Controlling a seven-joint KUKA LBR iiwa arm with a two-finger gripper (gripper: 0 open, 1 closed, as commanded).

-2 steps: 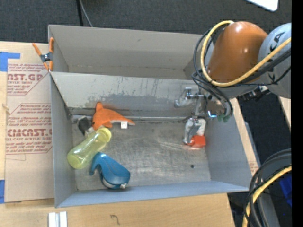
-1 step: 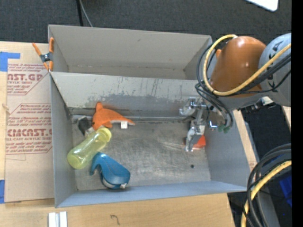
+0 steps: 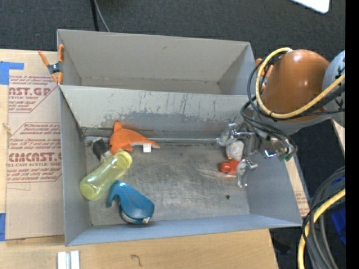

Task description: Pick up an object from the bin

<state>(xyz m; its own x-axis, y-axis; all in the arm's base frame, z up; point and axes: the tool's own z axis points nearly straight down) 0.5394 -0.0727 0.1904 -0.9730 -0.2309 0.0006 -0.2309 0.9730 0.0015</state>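
Hand (image 3: pixel 238 156) low near bin (image 3: pixel 168 102) right wall | fingers apart, flanking small red piece (image 3: pixel 227 167) | likely pre-grasp placement

Grey bin (image 3: pixel 162 100); orange toy (image 3: pixel 126 138); yellow bottle (image 3: pixel 105 175); blue shape (image 3: pixel 130 202); small red piece (image 3: pixel 228 167).

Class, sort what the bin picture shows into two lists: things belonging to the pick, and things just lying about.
Belonging to the pick: gripper; small red object next to it, the likely target; grey metal bin.

Lying about, at the left: orange plastic toy; yellow-green plastic bottle; blue rounded plastic piece.
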